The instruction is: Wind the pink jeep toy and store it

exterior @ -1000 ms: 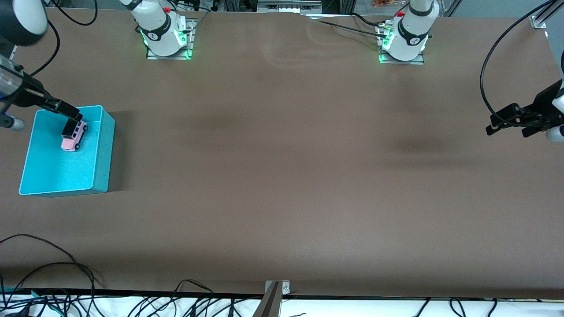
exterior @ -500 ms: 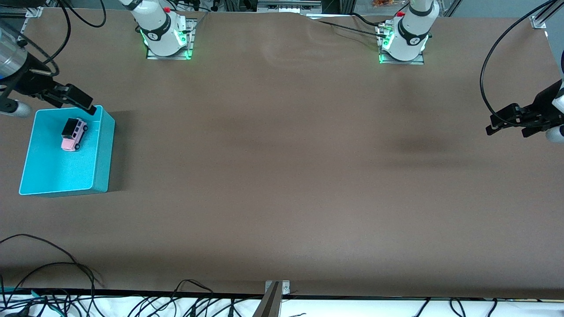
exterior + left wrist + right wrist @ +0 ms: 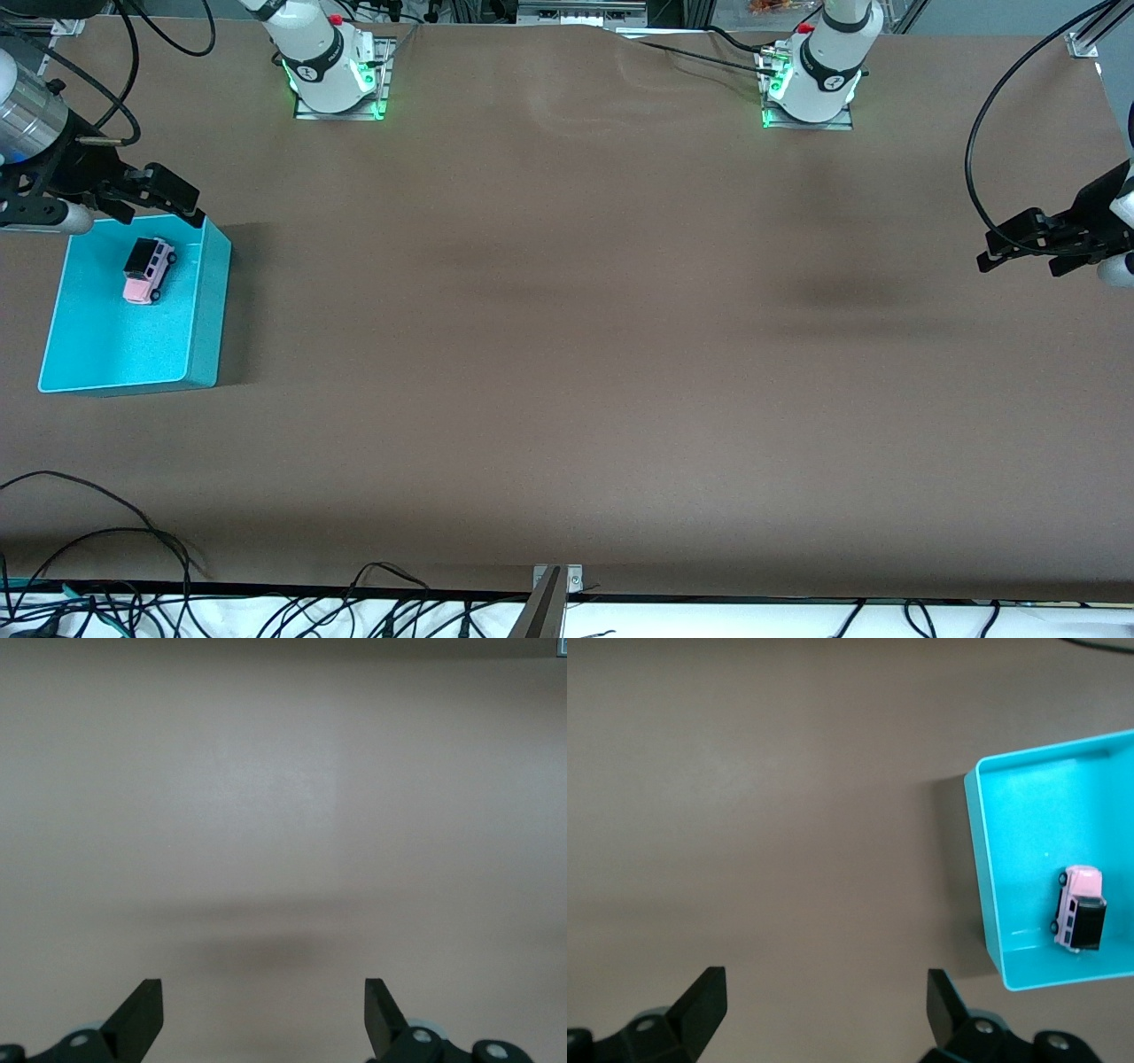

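A robotics lab — bolted arm bases (image 3: 332,71), brown-covered table (image 3: 567,354), trailing cables (image 3: 89,567).

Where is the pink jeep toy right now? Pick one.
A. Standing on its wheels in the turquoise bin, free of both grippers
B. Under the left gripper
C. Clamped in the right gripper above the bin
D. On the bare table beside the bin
A: the pink jeep toy stands on the floor of the turquoise bin, while the open right gripper is over the bare table beside the bin, not touching the toy.

turquoise bin (image 3: 1063,868) cut off in right wrist view
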Controlling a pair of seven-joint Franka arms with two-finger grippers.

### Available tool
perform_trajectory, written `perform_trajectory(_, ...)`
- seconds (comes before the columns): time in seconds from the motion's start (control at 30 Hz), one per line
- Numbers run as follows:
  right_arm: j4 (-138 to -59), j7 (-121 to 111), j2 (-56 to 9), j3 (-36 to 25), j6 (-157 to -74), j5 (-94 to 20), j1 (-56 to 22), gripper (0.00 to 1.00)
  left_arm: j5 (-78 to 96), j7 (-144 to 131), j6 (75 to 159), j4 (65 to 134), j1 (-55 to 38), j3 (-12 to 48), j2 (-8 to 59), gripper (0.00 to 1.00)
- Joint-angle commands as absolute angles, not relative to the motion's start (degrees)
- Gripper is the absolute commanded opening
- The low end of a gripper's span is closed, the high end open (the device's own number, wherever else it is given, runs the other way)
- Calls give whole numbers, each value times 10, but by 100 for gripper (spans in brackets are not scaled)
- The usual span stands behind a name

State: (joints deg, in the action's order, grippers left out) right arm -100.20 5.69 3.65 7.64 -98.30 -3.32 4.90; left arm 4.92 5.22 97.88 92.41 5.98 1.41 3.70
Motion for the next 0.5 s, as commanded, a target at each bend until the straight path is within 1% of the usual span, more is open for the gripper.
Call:
perform_trajectory(0.0, -989, 25, 31, 76, -969, -44, 51, 100, 67, 51, 966, 907, 63, 14, 44, 100)
perform_trajectory(0.47, -990, 16, 27, 72, -970, -41, 38, 100, 67, 51, 966, 907, 63, 14, 44, 100)
